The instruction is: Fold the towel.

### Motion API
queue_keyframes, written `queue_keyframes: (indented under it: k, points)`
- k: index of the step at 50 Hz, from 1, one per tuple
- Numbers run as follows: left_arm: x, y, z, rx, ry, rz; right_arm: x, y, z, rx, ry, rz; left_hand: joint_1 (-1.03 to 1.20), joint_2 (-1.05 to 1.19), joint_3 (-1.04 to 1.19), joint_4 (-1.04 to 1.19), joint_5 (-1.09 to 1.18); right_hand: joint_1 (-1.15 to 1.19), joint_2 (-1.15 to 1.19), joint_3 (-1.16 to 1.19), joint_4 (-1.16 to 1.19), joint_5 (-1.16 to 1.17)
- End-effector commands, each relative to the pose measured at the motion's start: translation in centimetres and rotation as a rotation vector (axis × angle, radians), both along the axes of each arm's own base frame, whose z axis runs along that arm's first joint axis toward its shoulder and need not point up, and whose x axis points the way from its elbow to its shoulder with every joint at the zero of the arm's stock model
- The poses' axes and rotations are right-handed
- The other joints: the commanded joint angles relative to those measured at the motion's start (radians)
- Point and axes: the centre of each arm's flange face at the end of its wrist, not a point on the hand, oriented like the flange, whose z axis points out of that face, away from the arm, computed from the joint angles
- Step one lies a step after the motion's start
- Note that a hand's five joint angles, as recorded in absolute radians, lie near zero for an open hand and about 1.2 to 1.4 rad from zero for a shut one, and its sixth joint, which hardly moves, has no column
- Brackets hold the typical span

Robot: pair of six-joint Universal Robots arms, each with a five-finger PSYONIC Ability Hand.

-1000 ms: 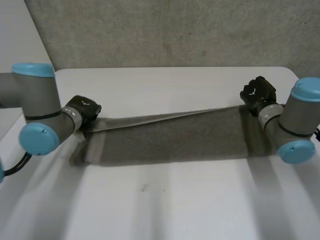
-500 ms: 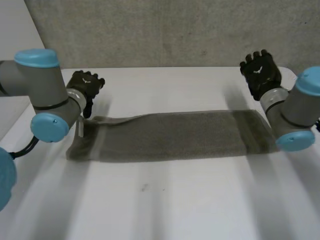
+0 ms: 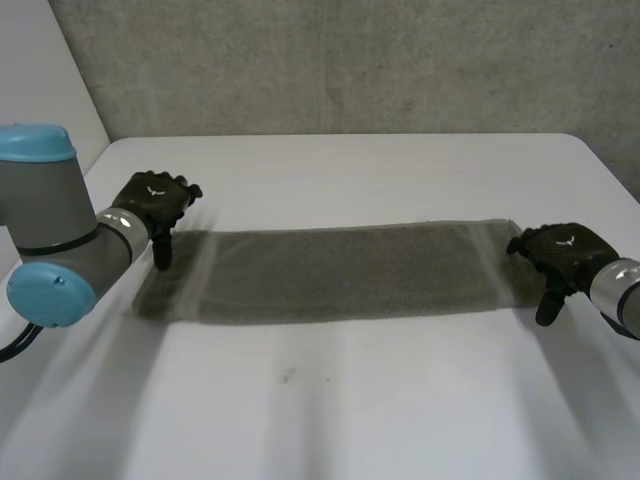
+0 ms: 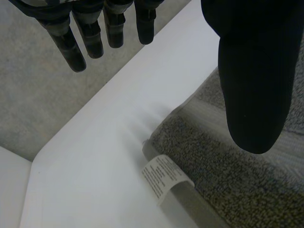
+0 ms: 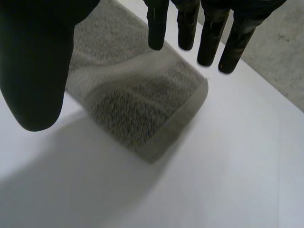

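We've got the towel (image 3: 340, 272) lying flat now, one long strip across the middle of the table (image 3: 330, 410), its far edge no longer lifted as it was a second ago, and both hands have let go. Our left hand (image 3: 152, 203) hangs at the strip's left end, fingers (image 4: 71, 45) straight and apart from the thumb, holding nothing, with the white label (image 4: 164, 176) at the towel's corner under its palm. Our right hand (image 3: 562, 252) has swung from the table's far right corner down to the strip's right end, fingers (image 5: 209, 38) loose and empty above the cloth.
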Motion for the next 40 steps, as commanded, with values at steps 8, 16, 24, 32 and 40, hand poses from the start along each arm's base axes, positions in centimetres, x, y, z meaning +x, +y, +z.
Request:
queue_keyframes:
  k: [8, 16, 24, 32, 40]
  points:
    - [-0.3, 0.5, -1.6, 0.005, 0.0, -0.008, -1.5, -2.6, -3.5, -0.124, -0.011, 0.003, 0.02, 0.026, 0.026, 0.026, -0.004, 0.564, 0.541, 0.551, 0.539, 0.535]
    - [-0.2, 0.8, -1.8, -0.004, 0.003, -0.007, -1.6, -3.3, -4.2, -0.14, -0.003, 0.001, 0.02, 0.026, 0.026, 0.026, -0.004, 1.18, 1.157, 1.167, 1.155, 1.151]
    - [0.0, 1.2, -1.4, -0.009, 0.004, -0.005, -5.1, -5.7, -2.9, -0.257, 0.282, -0.133, 0.02, 0.026, 0.026, 0.026, -0.004, 1.18, 1.157, 1.167, 1.155, 1.151]
    - [0.2, 1.8, -0.5, -0.022, 0.007, -0.004, -8.5, -8.2, 0.3, -0.388, 0.551, -0.229, 0.02, 0.026, 0.026, 0.026, -0.004, 1.18, 1.157, 1.167, 1.155, 1.151]
    - [0.4, 2.0, 0.2, -0.051, 0.016, 0.0, 0.9, -6.4, 7.0, -0.63, 0.368, -0.083, 0.023, 0.029, 0.029, 0.029, -0.001, 1.18, 1.157, 1.167, 1.155, 1.151]
